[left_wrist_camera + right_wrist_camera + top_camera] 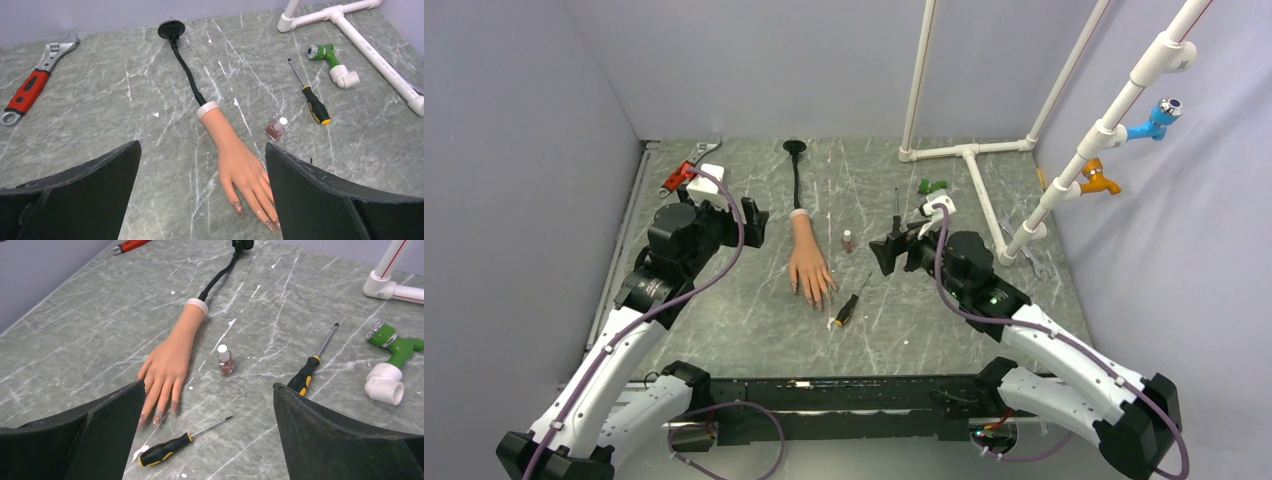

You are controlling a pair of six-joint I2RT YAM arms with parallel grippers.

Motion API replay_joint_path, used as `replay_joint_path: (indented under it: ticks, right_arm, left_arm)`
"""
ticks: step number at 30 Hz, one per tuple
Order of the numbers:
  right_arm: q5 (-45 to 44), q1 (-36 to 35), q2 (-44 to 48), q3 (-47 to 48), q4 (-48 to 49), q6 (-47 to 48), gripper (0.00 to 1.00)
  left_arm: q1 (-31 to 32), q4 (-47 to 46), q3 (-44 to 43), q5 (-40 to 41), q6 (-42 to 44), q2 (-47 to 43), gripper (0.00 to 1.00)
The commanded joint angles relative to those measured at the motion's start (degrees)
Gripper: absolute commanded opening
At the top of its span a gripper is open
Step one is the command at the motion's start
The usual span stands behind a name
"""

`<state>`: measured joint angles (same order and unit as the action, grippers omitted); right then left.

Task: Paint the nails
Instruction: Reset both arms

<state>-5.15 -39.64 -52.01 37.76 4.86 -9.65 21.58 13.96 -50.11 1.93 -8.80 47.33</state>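
Grey marbled table [724, 320] with plain grey walls behind and to both sides, seen from above and from both wrists. At the centre lies a peach rubber hand [809, 265], palm down, fingers pointing toward the arm bases. A thin black stalk [798, 185] runs from its wrist to a round foot at the far edge. The nails [157, 417] are at the near end of the hand, resting on the table; from the wrist views they look pale with a pinkish glitter. A small polish bottle [848, 241] stands upright just right of the hand, apart from it. One screwdriver [845, 311] lies near the fingertips, and a second screwdriver [896, 208] lies farther back, beyond the bottle. A red-handled wrench [686, 172] lies at the far left. A green nozzle [932, 186] and a white pipe frame [969, 160] sit at the far right. The left gripper [756, 222] hovers left of the hand, jaws spread wide and holding nothing. The right gripper [884, 255] hovers right of the bottle, jaws likewise spread wide, with nothing between them.
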Motion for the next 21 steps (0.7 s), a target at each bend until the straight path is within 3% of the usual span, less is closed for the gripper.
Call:
replay_joint_path:
  ticks: [1,12,21]
  right_arm:
    - [1.43,-0.34,6.24,-2.71,0.26,-2.13,1.0]
    - [-2.73,-0.27,26.28,-6.36,-3.39,-4.45,1.0]
    - [-3.25,-0.3,29.79,-5.91,-5.13,-4.04,1.0]
  left_arm:
    - [-0.18,-3.24,0.44,3.0,0.1,-1.36,0.99]
    - [-0.15,-3.0,0.68,2.21,2.3,-1.95,0.99]
    - [-0.16,-2.23,0.26,0.94,2.74,-1.83,0.99]
